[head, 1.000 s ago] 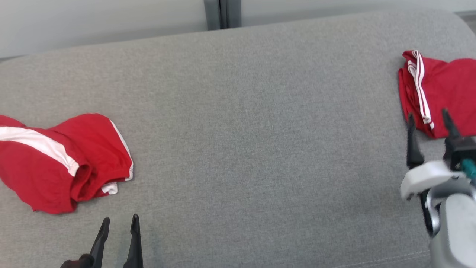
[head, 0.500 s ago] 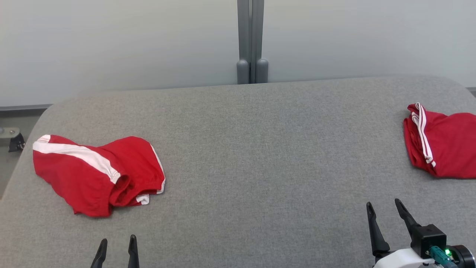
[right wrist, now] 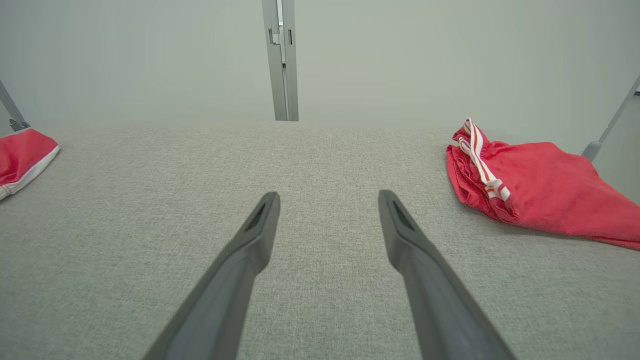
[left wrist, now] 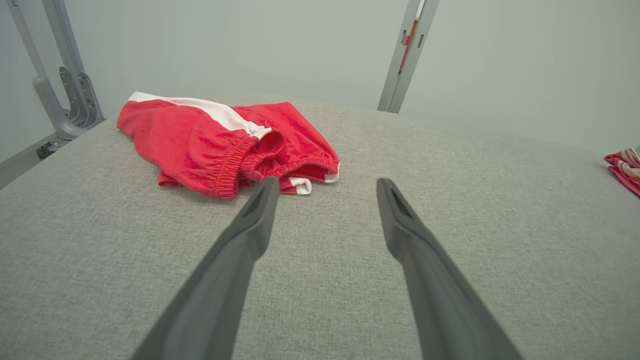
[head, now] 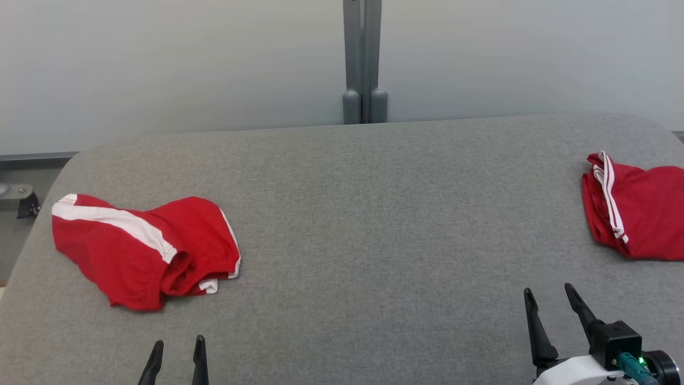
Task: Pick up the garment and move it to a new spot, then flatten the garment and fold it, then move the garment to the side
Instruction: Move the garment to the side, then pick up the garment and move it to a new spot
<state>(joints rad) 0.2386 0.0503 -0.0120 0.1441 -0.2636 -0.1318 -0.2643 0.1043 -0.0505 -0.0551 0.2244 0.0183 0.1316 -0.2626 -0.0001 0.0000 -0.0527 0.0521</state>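
A crumpled red garment (head: 144, 251) with a white stripe lies at the left of the grey padded table (head: 374, 224); the left wrist view shows its elastic waistband (left wrist: 225, 145) just beyond my fingers. My left gripper (head: 179, 345) is open and empty, a little in front of it. A second red garment (head: 641, 214) with thin white stripes lies folded at the right edge. It sits well clear of my right gripper (head: 549, 291), which is also open and empty. In the right wrist view the folded garment (right wrist: 540, 185) lies to the right of the open fingers (right wrist: 260, 230).
A grey metal post (head: 363, 64) stands behind the table's far edge against a pale wall. A metal bracket (head: 21, 200) sits off the table's left edge. The table's rounded corners show at the far left and far right.
The head camera has tilted up and shifted, bringing the wall and post into view. My right gripper has drawn back from the folded garment's edge toward the front. Both stay open.
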